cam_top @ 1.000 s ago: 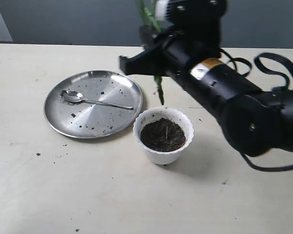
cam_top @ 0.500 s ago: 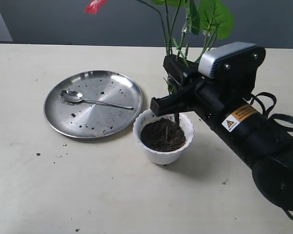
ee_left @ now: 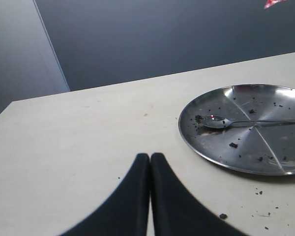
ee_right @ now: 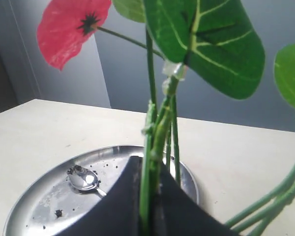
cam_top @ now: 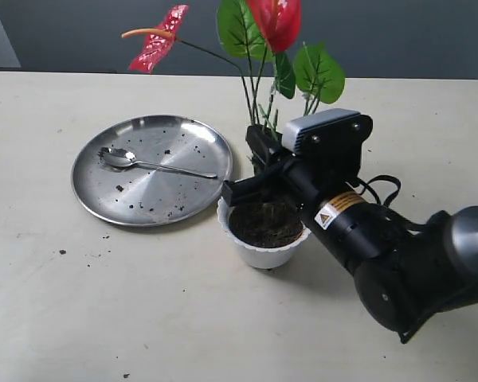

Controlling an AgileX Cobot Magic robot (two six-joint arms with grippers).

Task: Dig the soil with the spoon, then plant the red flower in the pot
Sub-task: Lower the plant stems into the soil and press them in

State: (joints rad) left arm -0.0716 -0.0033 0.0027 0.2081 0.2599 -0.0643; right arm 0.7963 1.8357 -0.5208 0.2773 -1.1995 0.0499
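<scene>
Exterior view: our right hand point(cam_top: 259, 171) clamps the flower point(cam_top: 259, 48) stems upright over the pot point(cam_top: 264, 231); our left hand point(ee_left: 150, 160) is pressed together, holding nothing.

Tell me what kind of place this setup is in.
Probably a lab or test bench, not a garden: a bare cream table against a plain dark wall, with only staged props on it, namely a steel plate holding a spoon, a white pot of soil, and the red flower.
</scene>
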